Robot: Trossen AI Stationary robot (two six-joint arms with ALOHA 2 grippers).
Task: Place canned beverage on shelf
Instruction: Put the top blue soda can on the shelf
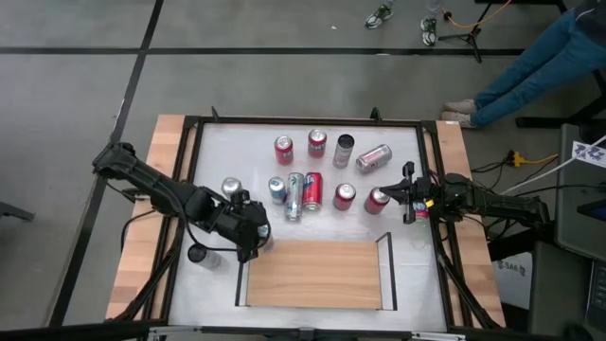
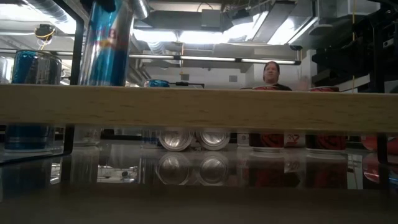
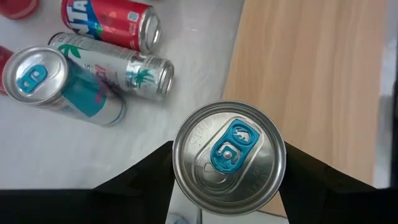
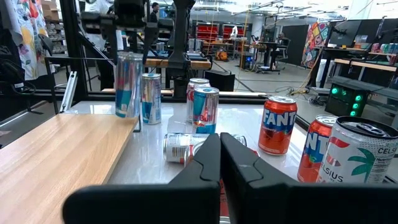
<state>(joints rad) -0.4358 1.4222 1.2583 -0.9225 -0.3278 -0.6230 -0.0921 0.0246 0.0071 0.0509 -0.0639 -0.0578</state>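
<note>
- your left gripper is clamped on a tall silver can with a blue pull tab, one finger on each side of it; the can stands upright in the grip.
- you're holding that can over the left end of the shelf, by the corner toward the other cans; the left wrist view shows its top beside the wood edge, more over the wood than over the white table.
- the shelf lies flat at the near side of the table, nothing on its wood.
- your right gripper waits at the table's right edge with its fingers pressed together, holding nothing, beside a red can.
- the other cans sit in a loose group behind the shelf: some upright, three lying on their sides.
- a person shows in the room beyond the table.
</note>
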